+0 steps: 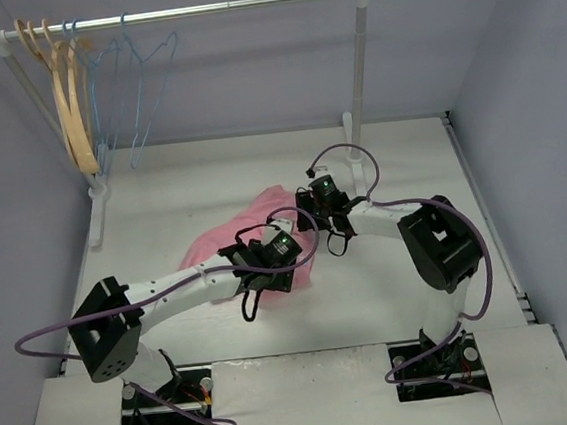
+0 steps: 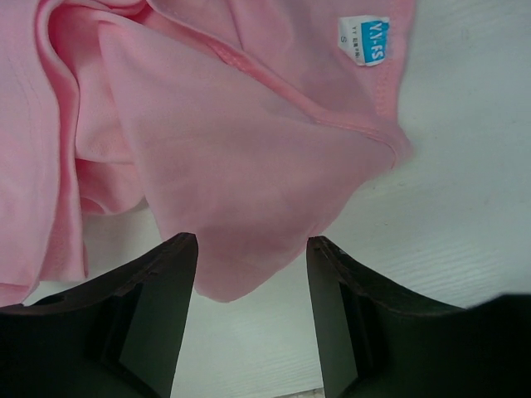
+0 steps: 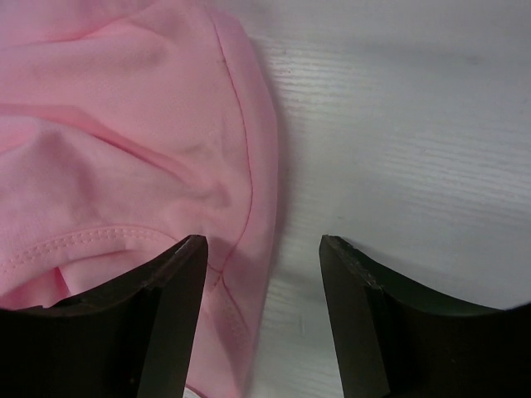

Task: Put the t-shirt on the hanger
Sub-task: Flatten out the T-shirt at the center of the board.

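Observation:
The light pink t-shirt (image 1: 228,240) lies crumpled on the white table, mostly under both arms. My left gripper (image 1: 280,256) is open just over its near right part; in the left wrist view a folded corner of the t-shirt (image 2: 224,157) hangs between the open jaws (image 2: 251,249), and the white neck label (image 2: 365,40) shows at top right. My right gripper (image 1: 315,209) is open over the shirt's far right edge; the right wrist view shows the t-shirt's seamed edge (image 3: 124,149) between the open jaws (image 3: 264,249). Light-blue wire hangers (image 1: 135,81) hang on the rail.
A white clothes rail (image 1: 184,11) stands at the back, with tan wooden hangers (image 1: 70,102) at its left end. Its right post (image 1: 358,65) stands just behind my right gripper. Grey walls close in the table.

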